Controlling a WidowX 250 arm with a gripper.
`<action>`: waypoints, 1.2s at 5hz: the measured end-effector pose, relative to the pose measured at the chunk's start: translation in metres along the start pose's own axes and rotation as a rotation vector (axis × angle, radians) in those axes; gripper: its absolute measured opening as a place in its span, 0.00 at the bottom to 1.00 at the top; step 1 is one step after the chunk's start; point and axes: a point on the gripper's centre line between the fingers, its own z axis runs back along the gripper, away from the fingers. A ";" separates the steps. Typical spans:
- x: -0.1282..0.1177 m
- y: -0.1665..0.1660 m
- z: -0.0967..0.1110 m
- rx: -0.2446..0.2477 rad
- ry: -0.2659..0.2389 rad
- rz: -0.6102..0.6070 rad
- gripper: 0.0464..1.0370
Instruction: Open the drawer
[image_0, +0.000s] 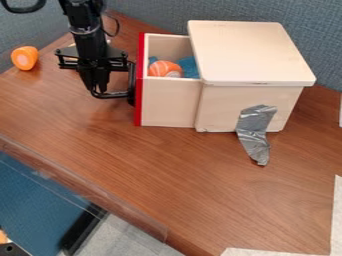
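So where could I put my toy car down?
Probably on the brown table, between the drawer and the table's near edge, or between the silver tape and the pale sheet. It's crowded by the drawer's red front, where the end effector is.

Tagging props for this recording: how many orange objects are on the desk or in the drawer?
2 in view: an orange piece on the desk at far left, and a striped one in the open drawer. More may be hidden inside.
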 end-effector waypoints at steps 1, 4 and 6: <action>-0.003 0.007 0.000 0.006 0.003 0.018 0.10; -0.024 0.012 0.008 0.008 0.002 0.037 0.13; -0.022 0.012 0.034 0.038 0.016 -0.148 0.67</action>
